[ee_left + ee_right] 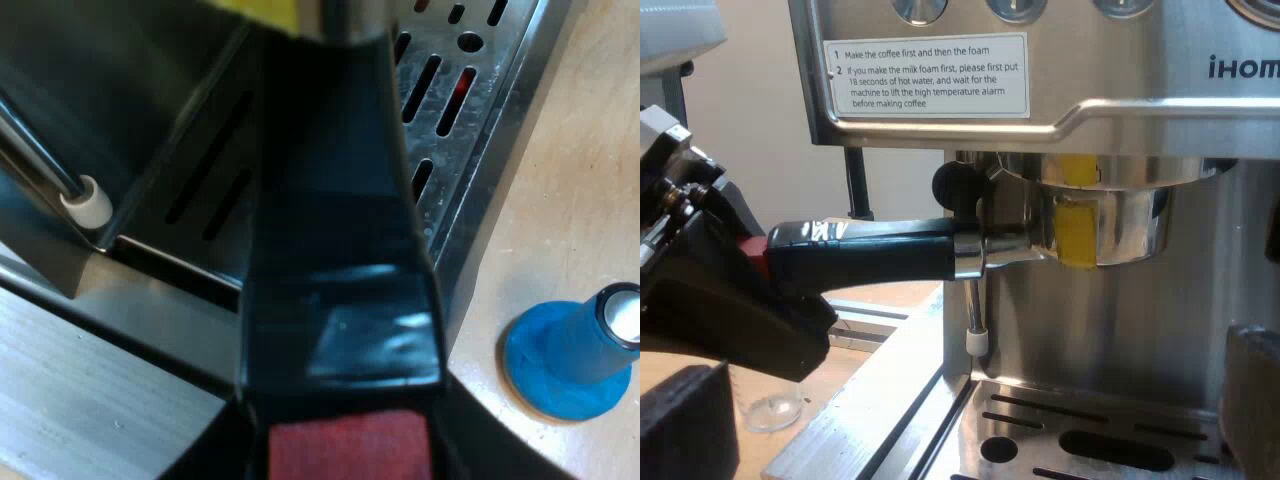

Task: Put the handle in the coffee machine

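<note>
The metal holder (pixel 1110 225) sits up against the underside of the espresso machine's (pixel 1160 330) brew head, its yellow mark under the head's yellow mark. Its dark handle (pixel 870 255) sticks out sideways, level. My left gripper (pixel 740 290) is shut on the handle's red end (pixel 758 255). In the left wrist view the handle (pixel 340 250) runs away from the red end (pixel 350 445), held in my left gripper (pixel 345 462), towards the holder (pixel 350 15) above the drip tray (pixel 470 90). My right gripper (pixel 970 390) stands open facing the machine, holding nothing.
A blue tamper (pixel 570 350) stands on the wooden table beside the drip tray. The steam wand with its white tip (pixel 976 342) hangs just under the handle, near the holder. A small clear round thing (pixel 775 410) lies on the table below my left gripper.
</note>
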You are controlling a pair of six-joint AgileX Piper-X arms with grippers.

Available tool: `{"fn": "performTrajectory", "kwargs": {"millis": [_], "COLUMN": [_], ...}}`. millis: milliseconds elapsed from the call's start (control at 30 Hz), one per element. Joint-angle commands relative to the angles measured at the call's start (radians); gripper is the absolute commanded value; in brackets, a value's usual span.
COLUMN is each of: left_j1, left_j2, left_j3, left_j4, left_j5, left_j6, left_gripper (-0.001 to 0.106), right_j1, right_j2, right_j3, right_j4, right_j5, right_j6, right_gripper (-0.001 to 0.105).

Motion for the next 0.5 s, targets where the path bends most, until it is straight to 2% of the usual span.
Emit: {"fn": "performTrajectory", "kwargs": {"millis": [33, 267, 500], "left_j1": [-0.005, -0.005, -0.050], "left_j2": [-0.019, -0.019, -0.019], "left_j3": [-0.029, -0.062, -0.062], "left_j4": [-0.004, 0.000, -0.014], "left_j5": [0.035, 0.023, 0.020], "left_j6": [0.006, 0.006, -0.018], "left_gripper": [0.001, 0.001, 0.001], "right_j1": [0.001, 0.001, 0.001], "right_j2": [-0.002, -0.002, -0.002], "right_j3": [-0.001, -0.001, -0.001], "right_j4": [-0.014, -0.014, -0.014], "right_j5": [0.002, 0.002, 0.002], "right_j6": [-0.008, -0.008, -0.008], "right_gripper": [0.105, 0.105, 0.105]}}
